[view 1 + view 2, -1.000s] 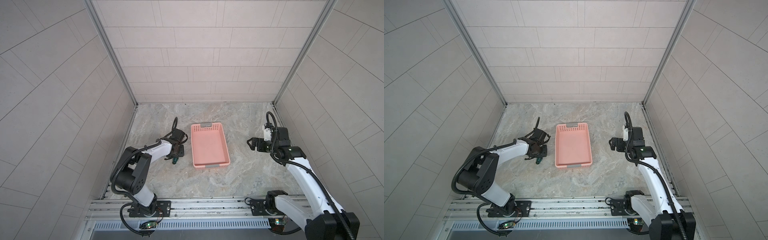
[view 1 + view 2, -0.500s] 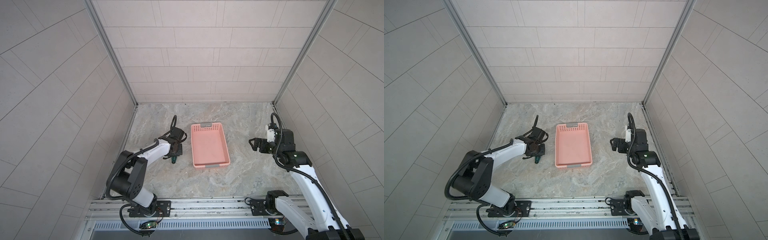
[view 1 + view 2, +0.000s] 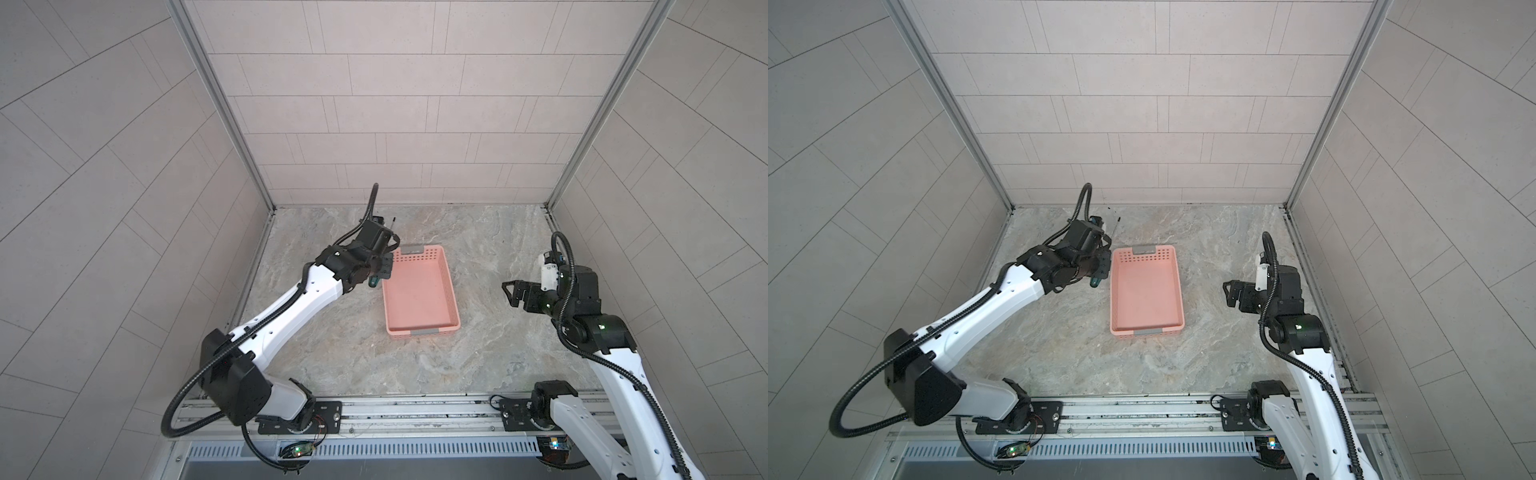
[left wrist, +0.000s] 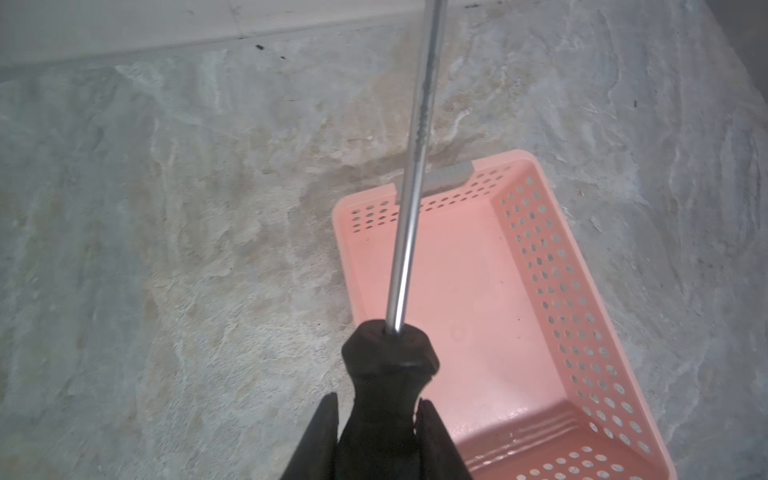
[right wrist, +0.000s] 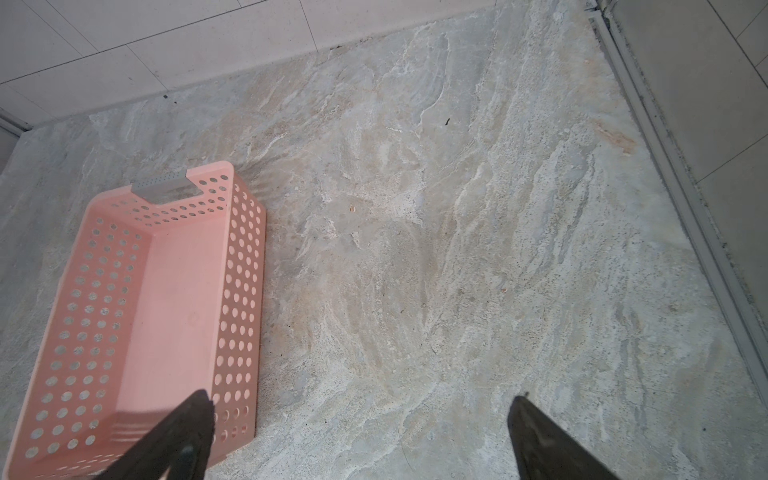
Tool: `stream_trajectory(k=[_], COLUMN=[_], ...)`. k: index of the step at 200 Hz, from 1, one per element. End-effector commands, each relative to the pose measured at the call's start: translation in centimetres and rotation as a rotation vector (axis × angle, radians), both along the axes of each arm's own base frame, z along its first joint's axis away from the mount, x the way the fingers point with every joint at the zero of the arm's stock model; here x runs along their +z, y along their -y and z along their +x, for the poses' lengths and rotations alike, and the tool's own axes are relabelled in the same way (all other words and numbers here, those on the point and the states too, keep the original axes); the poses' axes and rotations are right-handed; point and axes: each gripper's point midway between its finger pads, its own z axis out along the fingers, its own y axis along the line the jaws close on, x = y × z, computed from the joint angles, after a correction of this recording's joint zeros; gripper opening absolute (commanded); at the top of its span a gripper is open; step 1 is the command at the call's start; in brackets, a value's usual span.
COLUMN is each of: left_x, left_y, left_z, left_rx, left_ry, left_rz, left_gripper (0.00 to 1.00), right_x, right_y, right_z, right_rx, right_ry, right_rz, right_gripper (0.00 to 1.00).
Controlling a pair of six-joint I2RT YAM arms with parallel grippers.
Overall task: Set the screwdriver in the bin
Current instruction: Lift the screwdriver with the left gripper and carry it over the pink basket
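Screwdriver (image 4: 405,266): clamped by its dark handle in the left gripper (image 4: 377,402), jaws pressed in on either side, shaft sticking straight out ahead. It is up off the table (image 3: 332,340), not resting on anything.

Position, in both top views: the green butt of the handle (image 3: 373,281) shows just beside the bin's left long wall, toward the far corner. The shaft tip reaches past the bin's far end. My read is that the tool hangs at the rim, not yet over the floor of the bin (image 3: 419,295).

From the left wrist view the shaft crosses the grey tab (image 4: 451,174) on the far short wall. Bin (image 4: 552,291) is empty.

Step in hand, as I judge it: carry across and set down.
- Slide sideways until the handle sits over the middle of the bin.
- Draw back toward the near end so the tip clears the far wall.
- Line the shaft up with the long sides.
- Go low before letting go; the round handle will likely roll.

Right gripper (image 5: 360,397): jaws wide apart, empty, parked well to the bin's other side. I'd leave it there.
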Motion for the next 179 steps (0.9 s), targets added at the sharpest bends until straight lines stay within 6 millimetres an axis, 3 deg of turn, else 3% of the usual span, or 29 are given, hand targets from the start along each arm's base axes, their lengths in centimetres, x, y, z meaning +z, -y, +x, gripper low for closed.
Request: stream_trajectory(k=[1, 25, 48, 86, 179], left_x=[-2.1, -4.4, -6.5, -9.9, -13.8], left_y=[3.6, 7.2, 8.8, 9.4, 9.2], left_z=[0.0, -0.3, -0.4, -0.1, 1.8], left_rx=[-0.132, -0.221, -0.252, -0.257, -0.254], left_ry=[-0.047, -0.089, -0.104, -0.142, -0.140], left_rz=[0.026, 0.019, 0.061, 0.096, 0.216], left_gripper=[0.00, 0.00, 0.00, 0.00, 0.05], right_x=[-0.2, -0.3, -0.5, -1.5, -2.0], right_y=[0.1, 0.5, 0.7, 0.7, 1.1], right_z=[-1.0, -1.6, -2.1, -2.3, -2.8], right_rx=[-0.004, -0.009, -0.010, -0.008, -0.032], right_ry=[-0.028, -0.032, -0.039, -0.054, -0.039], right_rz=[-0.005, -0.029, -0.051, -0.053, -0.059], right_gripper=[1.00, 1.00, 1.00, 1.00, 1.00])
